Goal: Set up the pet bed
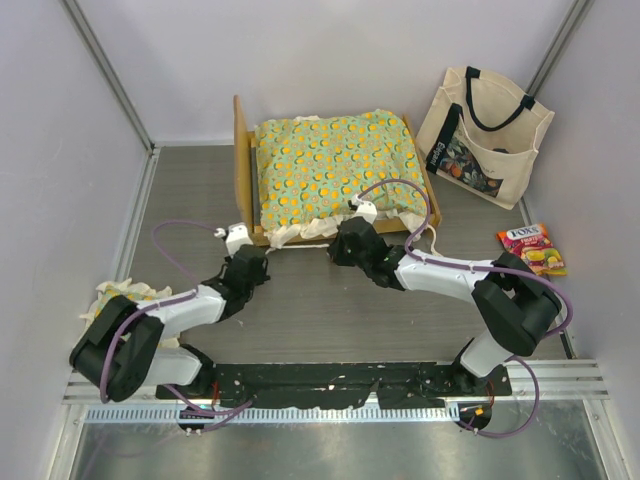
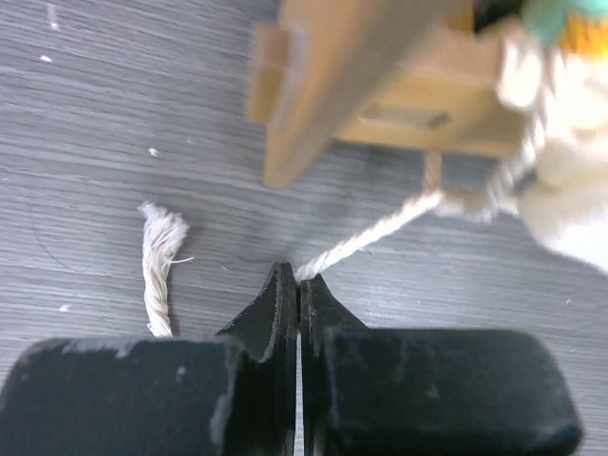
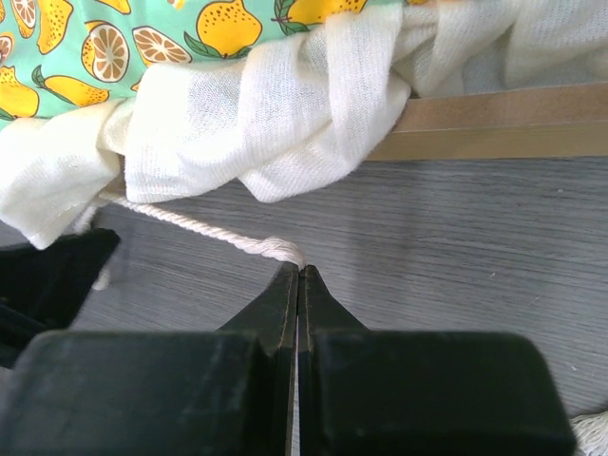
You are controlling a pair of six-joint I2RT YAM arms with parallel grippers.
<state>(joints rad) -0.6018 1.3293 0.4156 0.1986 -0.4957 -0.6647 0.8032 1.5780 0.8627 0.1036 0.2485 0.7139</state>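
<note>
Sitting at the back middle of the table point(image 1: 300, 310), the pet bed point(image 1: 243, 170) has its curved wooden headboard on the left. The green citrus-print mattress cushion point(image 1: 335, 165) lies in the frame, and its cream ruffle spills over the front rail.

At the front left corner of the frame, the left gripper point(image 2: 299, 277) has its jaws pressed together on the corner tie point(image 2: 366, 237), a cream cord running up to the cushion. 1 loose cord end point(image 2: 157, 266) lies on the table just beside those jaws.

Along the front rail, the right gripper point(image 3: 299, 271) is likewise pinched tight on the front tie point(image 3: 204, 228) below the ruffle.

A small ruffled pillow point(image 1: 120, 295) lies near the left arm. A cream tote bag point(image 1: 487, 135) leans in the back right corner, with a sweets packet point(image 1: 533, 248) in front of it.
</note>
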